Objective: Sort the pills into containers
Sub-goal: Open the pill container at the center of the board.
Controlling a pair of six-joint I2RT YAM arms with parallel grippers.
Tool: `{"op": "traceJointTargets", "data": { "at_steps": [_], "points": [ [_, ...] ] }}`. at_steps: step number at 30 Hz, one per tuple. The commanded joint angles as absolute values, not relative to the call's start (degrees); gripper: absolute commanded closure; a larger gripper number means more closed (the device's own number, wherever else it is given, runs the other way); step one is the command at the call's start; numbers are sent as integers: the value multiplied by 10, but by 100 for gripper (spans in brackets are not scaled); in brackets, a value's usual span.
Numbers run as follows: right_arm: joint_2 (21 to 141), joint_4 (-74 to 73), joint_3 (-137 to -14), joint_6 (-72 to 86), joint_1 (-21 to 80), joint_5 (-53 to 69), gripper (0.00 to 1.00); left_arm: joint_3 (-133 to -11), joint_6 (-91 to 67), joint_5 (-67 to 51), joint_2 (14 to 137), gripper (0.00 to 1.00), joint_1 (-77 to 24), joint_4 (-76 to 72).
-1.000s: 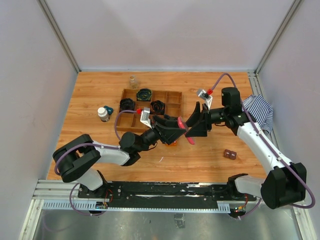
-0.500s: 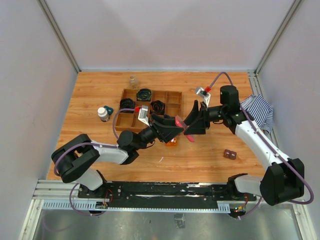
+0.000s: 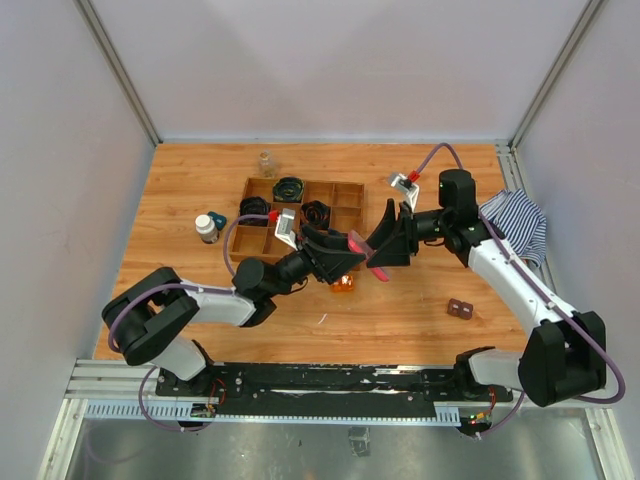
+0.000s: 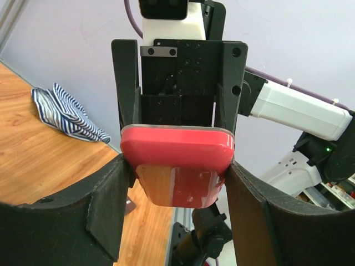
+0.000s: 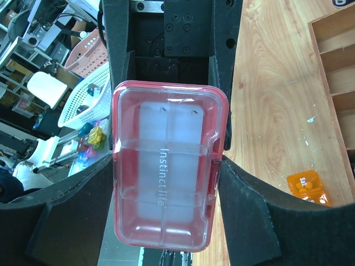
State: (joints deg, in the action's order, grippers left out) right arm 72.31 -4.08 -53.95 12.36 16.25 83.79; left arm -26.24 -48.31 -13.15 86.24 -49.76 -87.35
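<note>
The flat pink translucent box (image 3: 358,244) hangs in the air above the table's middle, gripped from both ends. My left gripper (image 3: 340,256) is shut on one end; in the left wrist view its fingers (image 4: 119,183) press the box (image 4: 177,149) from both sides. My right gripper (image 3: 388,247) is shut on the other end; the right wrist view shows the box (image 5: 166,138) with its clear lid facing the camera. The clear vial (image 3: 266,162) stands at the back. The white bottle stands at the left.
A wooden compartment tray (image 3: 345,205) with black coils lies behind the grippers. An orange block (image 3: 343,283) lies under the box and also shows in the right wrist view (image 5: 309,187). A small brown piece (image 3: 460,309) and a striped cloth (image 3: 515,220) are at the right.
Both grippers have shifted slightly left and toward the back with the pink box held between them. Nothing was let go.
</note>
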Motion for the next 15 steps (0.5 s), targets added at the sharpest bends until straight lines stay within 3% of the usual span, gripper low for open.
{"op": "traceJointTargets", "data": {
  "at_steps": [1, 15],
  "points": [
    [728, -33, -554, 168, 161, 920, 90, -271, -460, -172, 843, 100, -483, -910],
    [738, -33, -560, 178, 154, 928, 94, -297, -442, -218, 817, 100, -466, -801]
  ]
}}
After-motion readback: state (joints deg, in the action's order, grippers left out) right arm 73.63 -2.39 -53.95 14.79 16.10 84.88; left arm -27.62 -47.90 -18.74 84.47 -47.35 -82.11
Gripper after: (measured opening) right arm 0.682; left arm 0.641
